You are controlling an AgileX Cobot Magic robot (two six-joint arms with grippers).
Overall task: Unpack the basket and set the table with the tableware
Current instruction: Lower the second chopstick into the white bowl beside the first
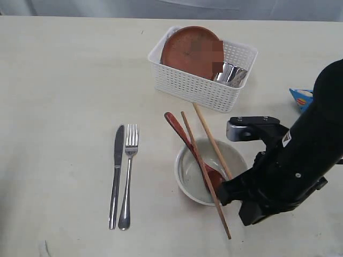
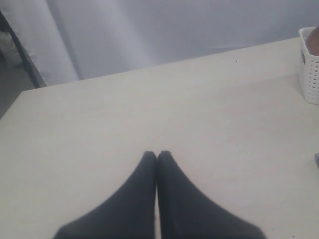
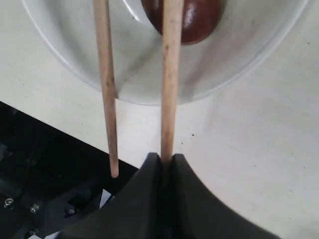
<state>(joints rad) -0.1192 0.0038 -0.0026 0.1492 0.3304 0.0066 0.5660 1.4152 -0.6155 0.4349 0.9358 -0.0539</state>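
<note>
Nearest the camera, around 5 o'clock on the counter (image 1: 64, 80), the right gripper (image 3: 164, 159) has its jaws clamped on the end of one of the chopsticks (image 1: 206, 174). The other stick lies just beside it, not held, and its tip sits over the black arm in the right wrist view. Both sticks lie across the rim of the off-white bowl (image 1: 182, 166), and they point off toward 11 o'clock

The wooden spoon (image 1: 177, 126) has its head down in the bowl and its handle leans out over the rim, also toward 11 o'clock, right alongside the chopsticks

At 9 o'clock from the bowl the knife (image 1: 117, 171) and fork (image 1: 128, 176) lie flat side by side, knife on the outside, handles toward the camera

At 12 o'clock from the bowl is the white basket (image 1: 193, 85), with the brown plate (image 1: 187, 51) propped on edge inside it and the steel cup (image 1: 233, 75) lying next to it. The far ends of the chopsticks nearly reach the basket wall. A blue snack bag (image 1: 301, 97) peeks out at 3 o'clock behind the right arm

The left gripper (image 2: 157, 155) only shows in its own wrist view, with its jaws together and nothing between them, above bare counter
</note>
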